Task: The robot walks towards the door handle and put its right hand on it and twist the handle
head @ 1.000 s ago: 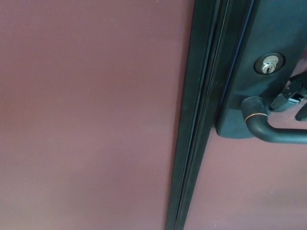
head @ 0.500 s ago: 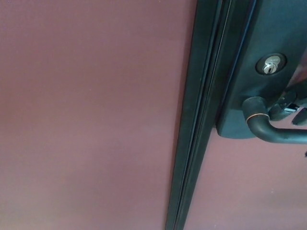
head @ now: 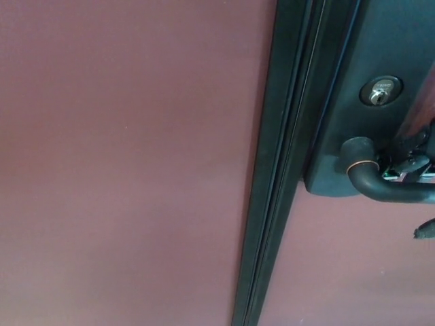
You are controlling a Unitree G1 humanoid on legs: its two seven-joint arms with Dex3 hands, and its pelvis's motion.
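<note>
Head view: the dark door handle juts rightward from its black plate at the right edge, below the silver keyhole. My right hand sits against the lever; I cannot tell whether it grips.

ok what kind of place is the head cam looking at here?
Probably a doorway, seen very close: a reddish-brown door, a dark lever handle on a dark plate with a keyed lock cylinder, and a dark vertical door edge. Nothing shows whether it is indoors or outdoors.
</note>
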